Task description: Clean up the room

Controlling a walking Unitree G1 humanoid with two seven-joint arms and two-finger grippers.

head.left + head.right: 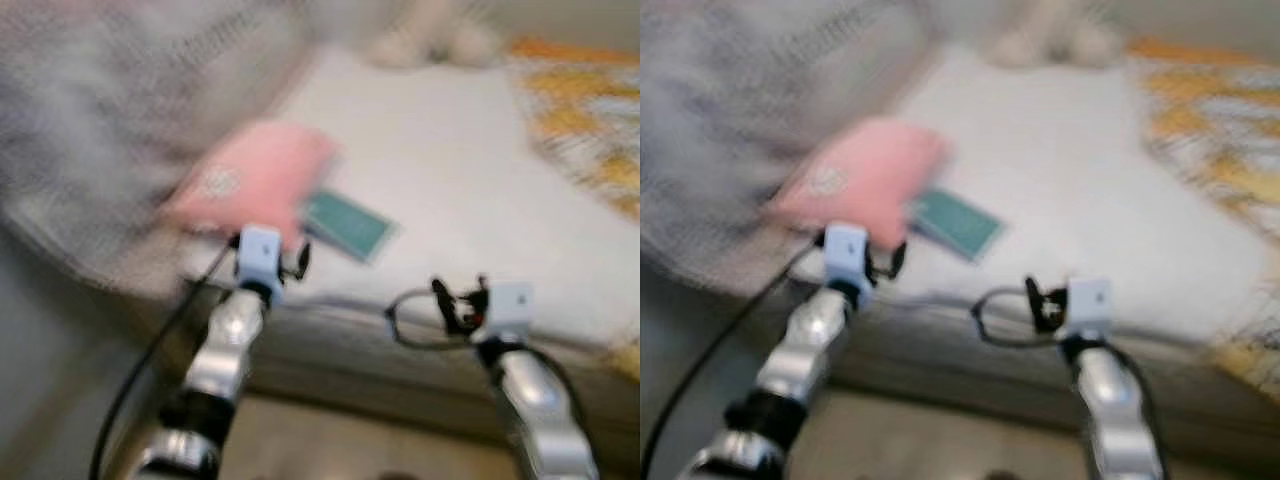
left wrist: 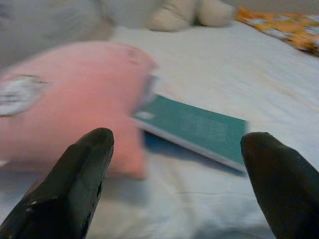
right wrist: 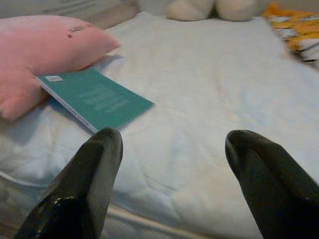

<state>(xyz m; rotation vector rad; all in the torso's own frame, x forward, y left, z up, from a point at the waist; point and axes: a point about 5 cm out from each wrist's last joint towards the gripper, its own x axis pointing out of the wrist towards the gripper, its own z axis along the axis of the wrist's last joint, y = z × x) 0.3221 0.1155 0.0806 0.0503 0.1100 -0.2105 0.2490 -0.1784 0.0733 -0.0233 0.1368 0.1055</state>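
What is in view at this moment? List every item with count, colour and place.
Pillow: one, pink, on the bed's near left part, partly over the book.
Book: one, teal, flat on the bed, one end tucked under the pillow.
Bed sheet: one, white, covering the bed.
Blanket: one, grey, bunched at the left.
Stuffed toy: one, cream, at the far end of the bed.
Patterned cloth: one, orange and white, at the right.
Left gripper: open, at the bed's edge, facing pillow and book.
Right gripper: open, at the bed's edge.
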